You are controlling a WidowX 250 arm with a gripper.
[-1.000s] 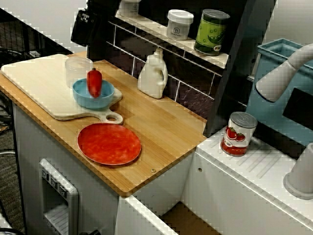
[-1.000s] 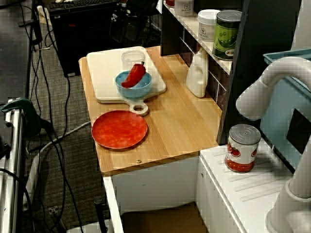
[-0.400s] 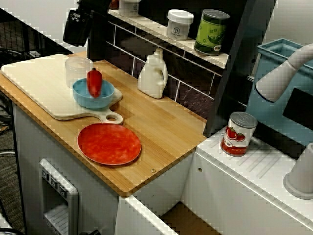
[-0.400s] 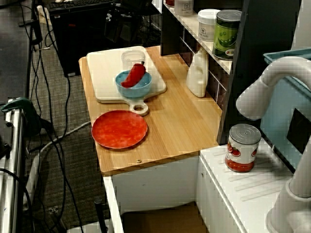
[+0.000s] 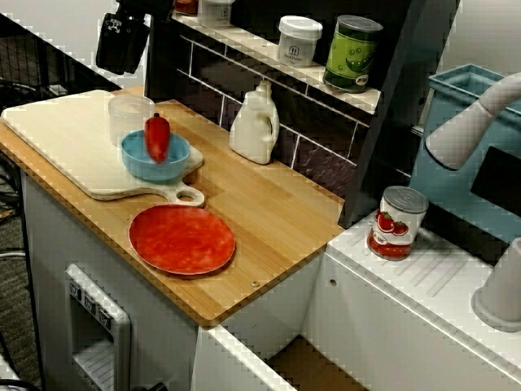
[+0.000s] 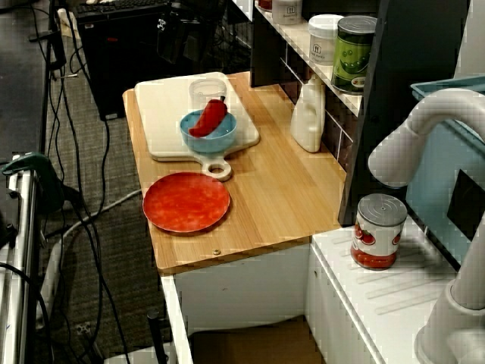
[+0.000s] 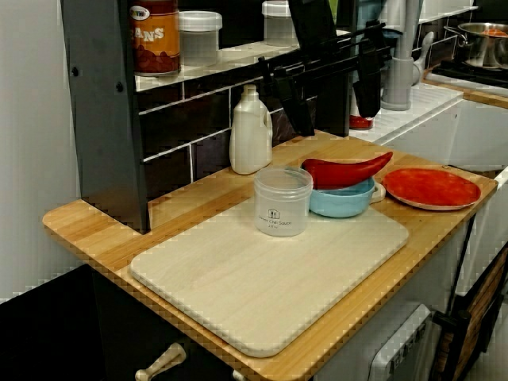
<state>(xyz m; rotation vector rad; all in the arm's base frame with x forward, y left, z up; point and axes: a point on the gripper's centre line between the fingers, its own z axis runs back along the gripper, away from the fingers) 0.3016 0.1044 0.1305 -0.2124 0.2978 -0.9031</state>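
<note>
Hovering above the far left end of the wooden counter [image 5: 269, 213]: one dark gripper [image 5: 122, 42], raised well clear of everything beneath it. In the closer view of the gripper, its two fingers [image 7: 367, 87] stood spread apart with nothing between them, so the jaws were open and empty.

Nearest item below: one clear plastic cup [image 5: 130, 119], upright and empty, on the pale cutting board [image 5: 57, 134], at the board's right end.

Just beside the cup, on its near right: one blue bowl [image 5: 156, 160], also on the board.

Resting in the bowl: one red pepper [image 5: 157, 137], lying aslant, its tapered end jutting past the rim.

On bare counter, just near of the board's looped handle: one red plate [image 5: 181, 239], flat.

Against the dark tiled back wall, right of the bowl and apart from it: one white bottle [image 5: 255, 124], upright and capped.

On the shelf [image 5: 269, 55] above the bottle: one white jar [image 5: 299, 41] and one green can [image 5: 352, 53], side by side.

On the white ribbed surface at far right, well apart from the board: one tomato can [image 5: 396, 222], upright.
</note>
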